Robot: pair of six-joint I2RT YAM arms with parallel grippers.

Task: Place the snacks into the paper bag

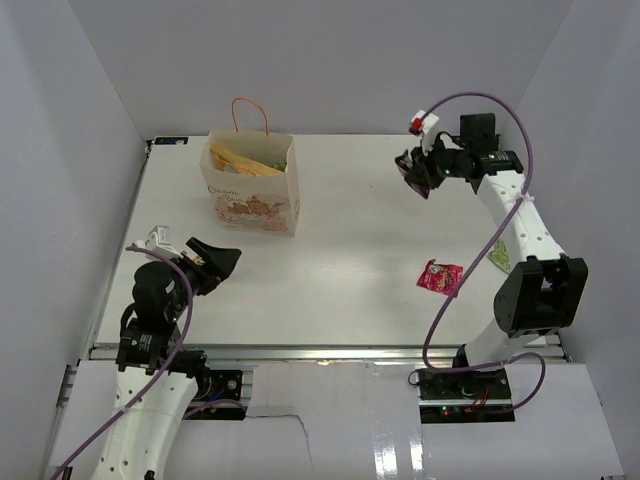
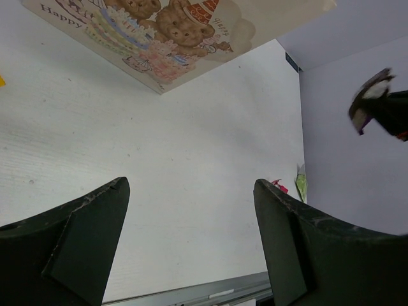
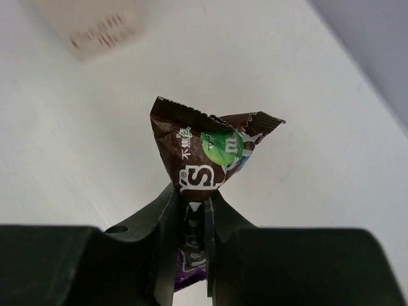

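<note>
The white table spreads out under me, and the paper bag stands upright at its far left with yellow packets showing in its open top. My left gripper hangs near the table's front left, jaws spread wide with nothing between them. My right gripper is raised over the far right, jaws pinched tight on a small brown-and-purple candy packet. A red-pink pouch lies flat on the table beside my right arm.
</note>
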